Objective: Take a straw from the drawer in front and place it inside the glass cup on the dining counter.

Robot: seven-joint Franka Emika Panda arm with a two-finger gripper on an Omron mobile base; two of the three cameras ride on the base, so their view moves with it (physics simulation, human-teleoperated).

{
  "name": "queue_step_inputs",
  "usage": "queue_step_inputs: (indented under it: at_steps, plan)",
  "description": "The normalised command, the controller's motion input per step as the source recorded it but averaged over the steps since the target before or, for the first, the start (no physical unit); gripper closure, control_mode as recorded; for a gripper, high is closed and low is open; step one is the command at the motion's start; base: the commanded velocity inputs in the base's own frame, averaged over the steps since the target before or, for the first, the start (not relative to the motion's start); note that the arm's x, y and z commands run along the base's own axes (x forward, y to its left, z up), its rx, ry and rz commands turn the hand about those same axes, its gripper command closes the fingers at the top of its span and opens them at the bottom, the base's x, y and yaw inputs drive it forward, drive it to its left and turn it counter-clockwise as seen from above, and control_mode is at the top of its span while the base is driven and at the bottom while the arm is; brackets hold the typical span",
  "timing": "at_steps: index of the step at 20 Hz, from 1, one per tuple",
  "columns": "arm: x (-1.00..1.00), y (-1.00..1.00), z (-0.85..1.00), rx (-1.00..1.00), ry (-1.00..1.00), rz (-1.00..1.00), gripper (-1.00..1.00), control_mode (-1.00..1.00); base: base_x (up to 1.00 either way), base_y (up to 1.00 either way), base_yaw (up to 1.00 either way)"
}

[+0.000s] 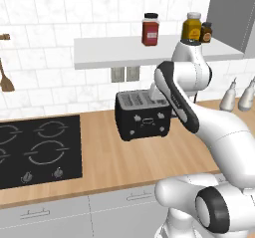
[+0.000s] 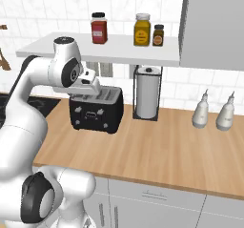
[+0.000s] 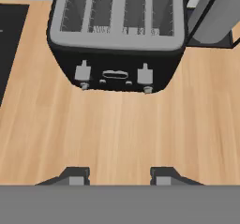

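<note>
Gripper (image 3: 118, 175) is hanging above the wooden counter (image 3: 117, 129) just in front of the toaster (image 3: 117, 35). Its two dark fingertips (image 3: 75, 175) are spread wide apart with nothing between them, just bare wood underneath. In the right base view the hand (image 2: 88, 83) sits up at about toaster-top height, on the near side of the toaster and pointing down. The white arm (image 1: 219, 137) rises from the base, folds back at the elbow up near the shelf (image 1: 114, 50), then comes down toward the hand.

As for the drawer (image 2: 157, 190), it's under the counter edge, slightly right of the robot's body in the right base view. It has a flat light-grey front and a slim silver handle (image 2: 154, 195), and it's fully closed. There's a similar grey front (image 1: 124, 198) in the left base view, also closed. I can't tell if it's the same drawer.

The room is a kitchen wall with white tile. A black cooktop (image 1: 37, 150) is set into the counter left of the toaster. A paper towel roll (image 2: 147, 98) stands in a black holder just right of the toaster, and two white squeeze bottles (image 2: 212, 110) stand further right, well apart from it. Up on the shelf are a red jar (image 2: 99, 28), a yellow jar (image 2: 142, 29) and a small dark jar (image 2: 158, 35). A grey wall cabinet (image 2: 214, 26) hangs at the right end.
</note>
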Motion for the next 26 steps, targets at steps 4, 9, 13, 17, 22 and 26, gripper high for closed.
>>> queue_step_inputs:
  at_steps: [4, 9, 13, 17, 22, 26]
  plan:
    - [-0.32, -0.02, -0.07, 0.00, 0.00, 0.00, -1.00, -1.00, 0.00, 0.00, 0.00]
    - [-0.67, -0.08, -0.30, 0.00, 0.00, 0.00, -1.00, -1.00, 0.00, 0.00, 0.00]
    - [-0.61, -0.03, -0.40, 0.00, -0.02, 0.00, -1.00, -1.00, 0.00, 0.00, 0.00]
    - [-0.47, 0.00, -0.40, 0.00, -0.02, 0.00, -1.00, -1.00, 0.00, 0.00, 0.00]
    - [-0.34, -0.02, -0.33, 0.00, -0.02, 0.00, -1.00, -1.00, 0.00, 0.00, 0.00]
    - [-0.24, -0.06, -0.31, 0.00, -0.03, 0.00, -1.00, -1.00, 0.00, 0.00, 0.00]
